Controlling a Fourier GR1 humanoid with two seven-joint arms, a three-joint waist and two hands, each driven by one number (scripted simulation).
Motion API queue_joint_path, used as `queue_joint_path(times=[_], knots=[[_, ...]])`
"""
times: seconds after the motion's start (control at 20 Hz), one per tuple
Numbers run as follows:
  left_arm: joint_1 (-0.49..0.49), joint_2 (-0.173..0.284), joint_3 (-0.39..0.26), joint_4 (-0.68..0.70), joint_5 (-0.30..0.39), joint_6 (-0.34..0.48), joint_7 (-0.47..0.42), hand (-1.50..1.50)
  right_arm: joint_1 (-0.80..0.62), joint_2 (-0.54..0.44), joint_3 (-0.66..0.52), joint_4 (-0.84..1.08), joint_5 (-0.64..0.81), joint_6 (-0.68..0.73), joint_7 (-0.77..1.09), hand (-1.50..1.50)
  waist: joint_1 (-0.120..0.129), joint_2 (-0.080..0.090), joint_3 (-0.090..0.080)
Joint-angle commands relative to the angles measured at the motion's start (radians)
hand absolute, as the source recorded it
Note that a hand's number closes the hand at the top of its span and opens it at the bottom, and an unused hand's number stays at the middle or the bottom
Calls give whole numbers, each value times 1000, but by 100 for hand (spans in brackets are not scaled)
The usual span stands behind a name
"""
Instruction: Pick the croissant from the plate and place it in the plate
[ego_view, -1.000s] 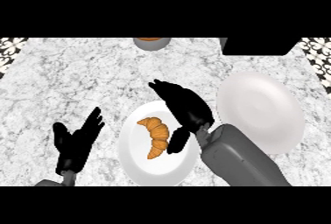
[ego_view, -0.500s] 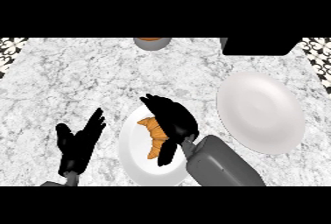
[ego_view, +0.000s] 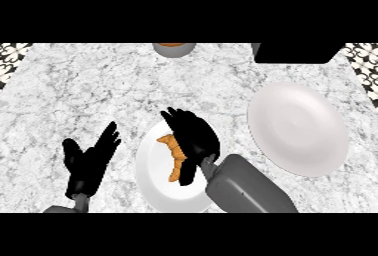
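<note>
Low in the middle of the frame, a white plate (ego_view: 156, 186) lies on the marble counter (ego_view: 88, 90) with an orange croissant (ego_view: 174, 156) on it, its length running from upper left to lower right across the plate's upper part. Over the croissant's right side sits the right hand (ego_view: 193, 142), fingers pointing up the frame and bent down along the pastry, touching or nearly touching it; whether they actually grip it cannot be told, since the hand covers that side. Its grey forearm (ego_view: 247, 190) enters from the lower edge. At lower left, the left hand (ego_view: 87, 162) rests open, fingers up, just beside the plate. At the right, well apart, lies a second, larger white plate (ego_view: 299, 127). A small bowl (ego_view: 174, 49) shows at the top edge
</note>
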Motion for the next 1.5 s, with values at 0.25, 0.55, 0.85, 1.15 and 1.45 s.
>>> queue_joint_path(times=[0.25,0.55,0.85,1.15,1.45], knots=[[54,-35,18,-6,-48,-39,-23,0,-32,2,55,169,-19,-104,-60,-150,6,2,-1],[-6,-67,40,25,-67,-46,-5,0,-76,2,161,202,-98,-120,2,-150,7,2,-1],[42,-99,-5,-61,-110,-2,43,0,-95,2,185,300,-12,-133,-139,150,9,2,-1],[-12,-79,75,19,-95,-55,42,0,-112,2,131,286,50,-121,-175,150,0,1,-1],[2,-59,70,-12,-81,-79,34,0,-150,2,28,245,77,-470,48,150,13,0,0]])
